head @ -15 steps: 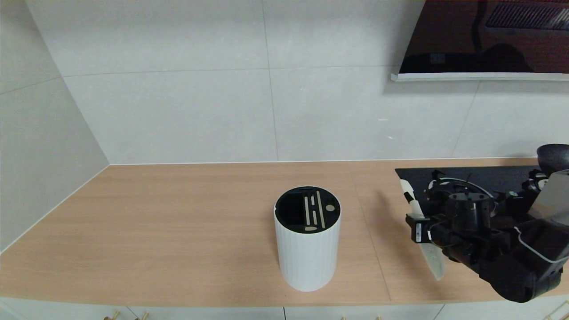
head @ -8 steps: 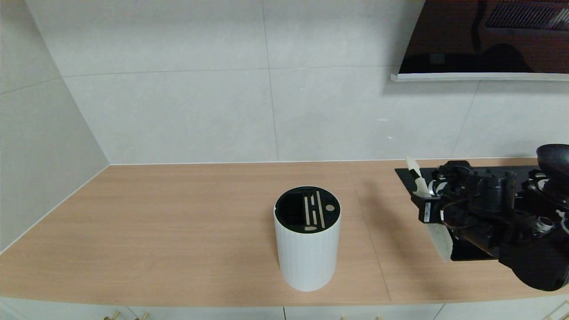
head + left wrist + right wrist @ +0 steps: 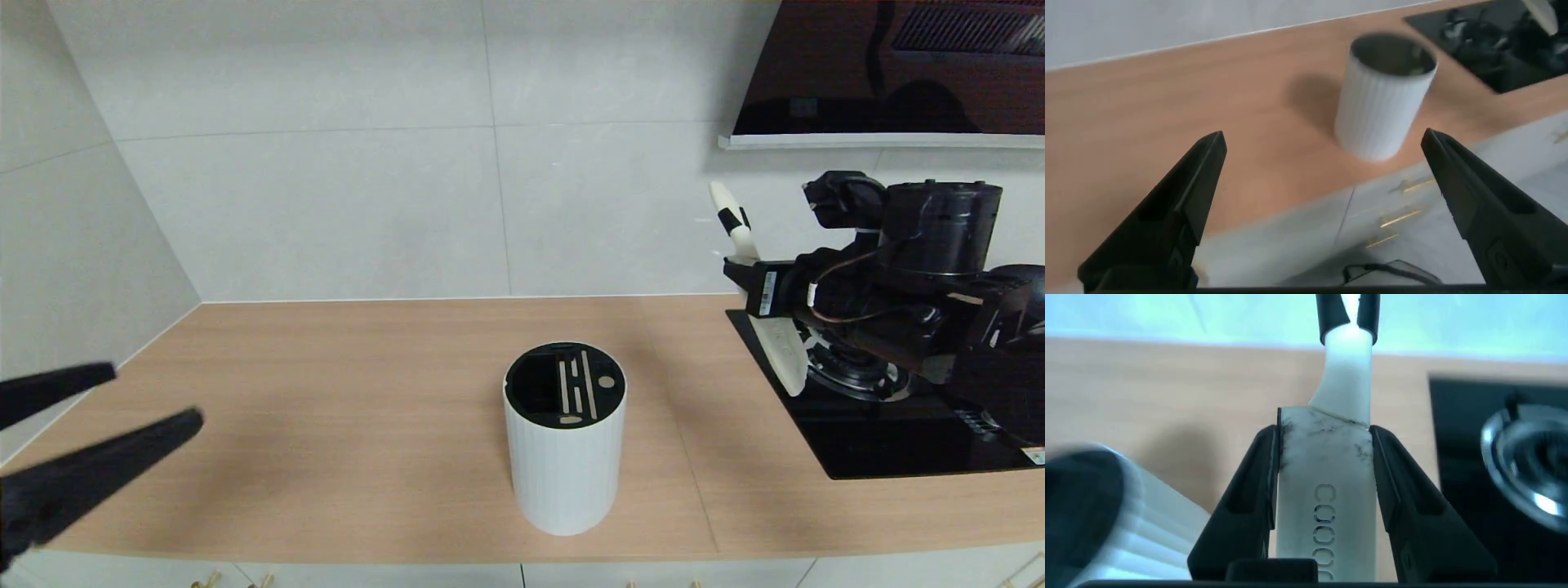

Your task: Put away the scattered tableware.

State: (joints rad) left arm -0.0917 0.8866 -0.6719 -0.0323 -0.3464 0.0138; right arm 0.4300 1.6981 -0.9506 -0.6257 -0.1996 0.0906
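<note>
The knife is pinched in my right hand, which grips the blade just below the handle. It hangs in the air well to the right of the holder, handle uppermost and blade slanting down over the hob. The holder stands upright on the desk, slotted top facing up. My left hand hovers spread wide, well to the holder's left.
</note>
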